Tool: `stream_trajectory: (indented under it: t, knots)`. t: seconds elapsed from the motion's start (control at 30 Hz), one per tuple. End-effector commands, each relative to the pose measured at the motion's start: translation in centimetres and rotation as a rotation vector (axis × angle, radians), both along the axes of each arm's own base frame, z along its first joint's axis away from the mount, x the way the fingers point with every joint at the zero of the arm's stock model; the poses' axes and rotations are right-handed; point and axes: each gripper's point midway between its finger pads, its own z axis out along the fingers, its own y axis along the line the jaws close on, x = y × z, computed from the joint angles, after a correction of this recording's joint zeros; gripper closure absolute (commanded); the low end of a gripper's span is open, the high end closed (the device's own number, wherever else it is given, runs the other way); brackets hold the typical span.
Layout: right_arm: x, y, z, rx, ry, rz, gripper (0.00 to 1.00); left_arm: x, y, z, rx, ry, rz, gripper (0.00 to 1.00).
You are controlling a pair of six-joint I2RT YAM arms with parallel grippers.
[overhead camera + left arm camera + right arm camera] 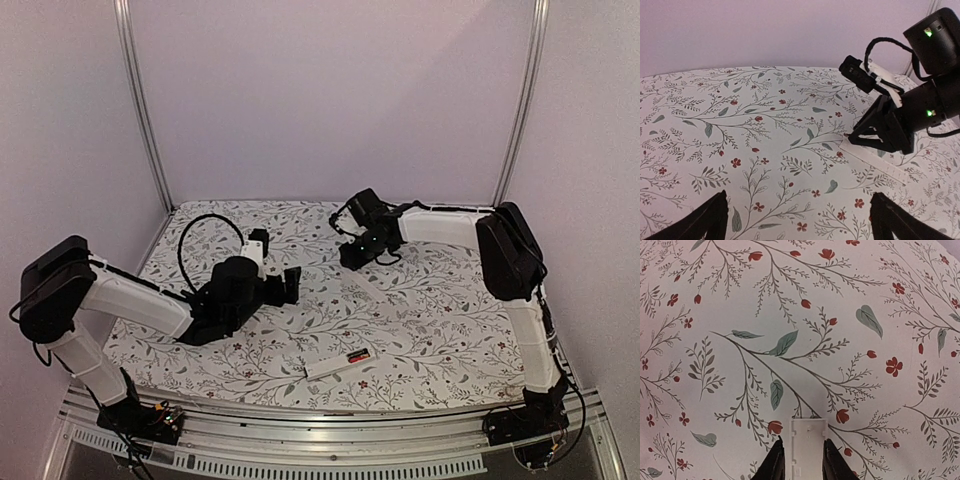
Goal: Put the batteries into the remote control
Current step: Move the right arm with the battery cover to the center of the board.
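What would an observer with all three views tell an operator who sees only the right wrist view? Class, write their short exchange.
Operator: My right gripper flanks a thin flat white plastic cover strip. Where is the slim white rectangular remote control?
Observer: Near the front edge of the floral-clothed table, well apart from your gripper.
Operator: Are the tiny red and black cylindrical batteries loaded?
Observer: Red and black show at its right-hand end in the top view, apparently seated.

Matt printed cloth (430,320); smooth white plastic cover strip (808,450) and remote (325,369); dull ribbed metal rail (330,428) along the near edge.
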Motion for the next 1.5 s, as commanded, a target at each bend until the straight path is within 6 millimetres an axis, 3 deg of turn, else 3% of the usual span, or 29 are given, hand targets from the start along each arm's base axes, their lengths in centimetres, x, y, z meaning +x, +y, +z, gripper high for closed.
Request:
stream_trajectory:
  t: [0.0, 1.07, 1.47]
  knots:
    - [0.4, -0.5, -2.0, -0.047, 0.013, -0.003, 0.76, 0.2, 1.4, -0.5, 0.01, 0.017, 0.04, 0.01]
    - [1.8, -0.5, -4.5, -0.102, -0.013, -0.019, 0.9, 0.5, 1.0, -1.5, 0.012, 0.041, 0.02, 0.01]
    - [0.3, -1.3, -6.3, -0.164, 0.016, -0.016, 0.9, 0.5, 1.3, -1.8, 0.014, 0.049, 0.025, 0.01]
